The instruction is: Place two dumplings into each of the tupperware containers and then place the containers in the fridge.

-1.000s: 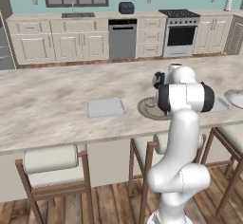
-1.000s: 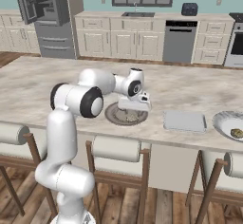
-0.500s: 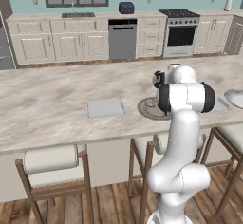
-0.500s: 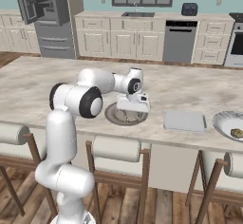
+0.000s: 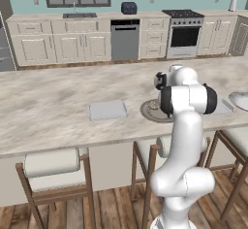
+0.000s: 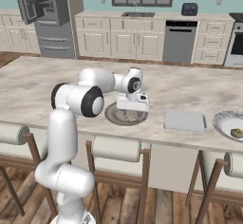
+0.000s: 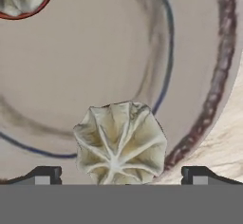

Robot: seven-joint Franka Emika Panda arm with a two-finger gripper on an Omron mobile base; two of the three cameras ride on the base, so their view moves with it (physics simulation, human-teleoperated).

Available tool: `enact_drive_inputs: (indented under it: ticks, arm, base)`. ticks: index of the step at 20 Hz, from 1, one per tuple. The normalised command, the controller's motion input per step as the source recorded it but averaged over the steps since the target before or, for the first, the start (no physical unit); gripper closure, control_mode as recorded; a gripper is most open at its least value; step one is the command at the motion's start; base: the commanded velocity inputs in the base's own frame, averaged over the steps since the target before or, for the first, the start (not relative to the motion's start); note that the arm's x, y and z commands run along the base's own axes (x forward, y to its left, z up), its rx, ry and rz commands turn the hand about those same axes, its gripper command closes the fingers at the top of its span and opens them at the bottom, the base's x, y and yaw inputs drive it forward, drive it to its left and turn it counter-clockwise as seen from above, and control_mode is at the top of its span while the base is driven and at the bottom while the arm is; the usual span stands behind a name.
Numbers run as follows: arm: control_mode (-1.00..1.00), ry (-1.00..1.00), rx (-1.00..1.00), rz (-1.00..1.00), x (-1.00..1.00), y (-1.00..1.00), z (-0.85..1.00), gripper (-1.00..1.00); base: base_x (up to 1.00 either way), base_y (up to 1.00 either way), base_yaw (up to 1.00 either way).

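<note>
Directly below the downward-pointing two-finger gripper [image 7: 121,174], its jaws spread wide, a tan crimped dumpling [image 7: 119,143] is sitting between the fingertips on a round brownish-grey plate [image 7: 95,57]; the white arm is reaching forward over the counter.

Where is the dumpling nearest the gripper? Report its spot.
The dumpling lies on the round plate, near its rim, in the hand view, right between the open gripper tips.
</note>
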Motion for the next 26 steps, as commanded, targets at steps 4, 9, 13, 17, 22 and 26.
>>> enact_drive_inputs:
  ticks: [4, 9, 13, 17, 22, 26]
  arm:
    - [-1.0, 0.0, 0.0, 0.0, -0.1, 0.0, -0.17, -1.0]
    - [-1.0, 0.0, 0.0, 0.0, -0.27, 0.01, -0.05, -1.0]
    - [-1.0, 0.0, 0.0, 0.0, 0.0, 0.07, -0.05, -1.0]
    - [-1.0, 0.0, 0.0, 0.0, 0.0, 0.07, -0.01, -1.0]
    - [-1.0, 0.0, 0.0, 0.0, 0.0, 0.02, -0.1, -1.0]
    - [-1.0, 0.0, 0.0, 0.0, 0.0, 0.01, -0.21, -1.0]
  base:
    - [0.0, 0.0, 0.0]
    - [0.0, 0.0, 0.0]
    - [0.0, 0.0, 0.0]
    - [0.0, 0.0, 0.0]
    - [0.0, 0.0, 0.0]
    - [0.0, 0.0, 0.0]
